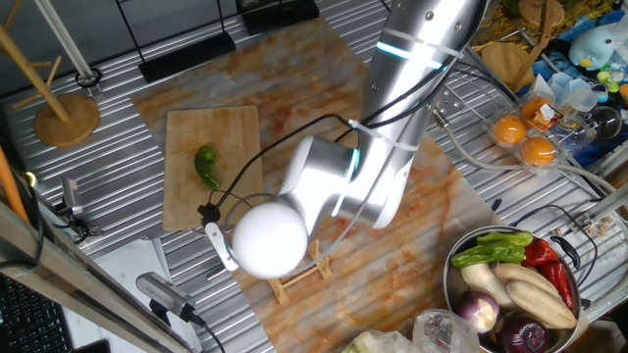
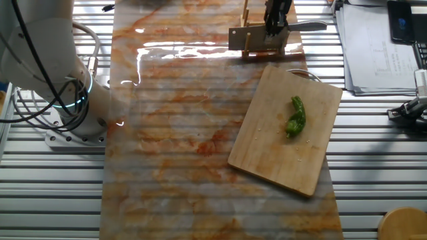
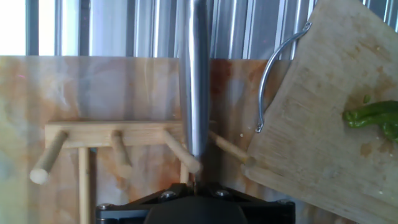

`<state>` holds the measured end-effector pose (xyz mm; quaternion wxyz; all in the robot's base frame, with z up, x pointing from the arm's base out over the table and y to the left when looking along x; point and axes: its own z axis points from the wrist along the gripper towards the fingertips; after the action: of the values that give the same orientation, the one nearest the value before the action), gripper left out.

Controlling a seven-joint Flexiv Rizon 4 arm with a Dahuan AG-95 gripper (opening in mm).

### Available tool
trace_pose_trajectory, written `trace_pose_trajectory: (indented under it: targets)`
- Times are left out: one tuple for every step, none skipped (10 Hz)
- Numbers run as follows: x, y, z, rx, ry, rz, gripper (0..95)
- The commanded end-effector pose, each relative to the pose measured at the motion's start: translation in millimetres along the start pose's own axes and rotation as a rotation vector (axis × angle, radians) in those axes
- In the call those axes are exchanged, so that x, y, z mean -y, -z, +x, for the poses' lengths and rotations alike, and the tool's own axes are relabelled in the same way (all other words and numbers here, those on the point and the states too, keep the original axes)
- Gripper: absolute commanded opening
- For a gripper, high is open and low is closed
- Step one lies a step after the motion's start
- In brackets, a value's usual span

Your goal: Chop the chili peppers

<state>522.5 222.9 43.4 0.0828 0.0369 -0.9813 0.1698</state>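
One curved, glossy green chili pepper (image 1: pixel 206 167) (image 2: pixel 296 117) (image 3: pixel 373 117) lies whole on the wooden cutting board (image 1: pixel 231 137) (image 2: pixel 280 160) (image 3: pixel 311 137). My gripper (image 3: pixel 198 180) (image 2: pixel 277 27) hovers at the small wooden peg rack (image 2: pixel 257 39) (image 3: pixel 112 134) (image 1: pixel 299 279), just beside the board's metal-handled end. It is shut on a knife. The knife's steel blade (image 3: pixel 196 81) (image 2: pixel 308 27) runs straight out from the jaws over the rack. In the first fixed view the arm's white body hides the fingers.
A metal bowl of mixed vegetables (image 1: pixel 510 284) stands at one corner. Oranges in a clear tray (image 1: pixel 525 137) lie beyond it. A round wooden stand (image 1: pixel 67 118) rises past the board. Papers (image 2: pixel 380 47) lie beside the rack, and the arm's base (image 2: pixel 67 100) sits opposite.
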Motion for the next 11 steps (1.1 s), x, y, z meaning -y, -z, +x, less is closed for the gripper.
trace_pose_trajectory:
  targets:
    - [1.6,0.1,1.7,0.01,-0.004,-0.001,0.0]
    - [1.7,0.3,1.8,0.013,-0.002,-0.003,0.0]
    - [3.2,3.5,2.6,0.015,0.002,-0.003,0.0]
    - [4.1,4.6,2.7,0.013,0.002,-0.003,0.0]
    - [5.5,3.1,2.6,0.012,0.001,-0.004,0.0]
    - [6.7,3.2,3.3,0.018,0.004,-0.008,0.0]
    - [7.8,5.8,4.2,0.023,0.006,-0.012,0.0]
    - [11.8,17.5,6.4,0.025,0.012,-0.022,0.0]
    - [14.2,25.4,8.1,0.023,0.018,-0.028,0.0]
    - [16.4,31.5,9.6,0.021,0.021,-0.037,0.0]
    - [17.4,33.3,10.4,0.024,0.023,-0.041,0.0]
